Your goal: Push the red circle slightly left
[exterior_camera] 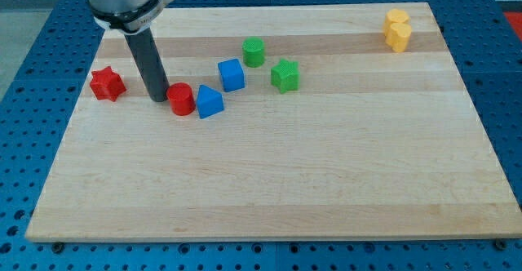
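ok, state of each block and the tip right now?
my tip: on the board, just left of the red circle
red circle: flat, beside blue triangular block
red star: alone, left edge
blue triangular block: flat
blue cube: flat
green cylinder: upright
green star: flat
yellow block: top right corner

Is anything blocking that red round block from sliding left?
Only my tip itself: it stands right against the red circle's left side. Farther left sits the red star, with bare board between.
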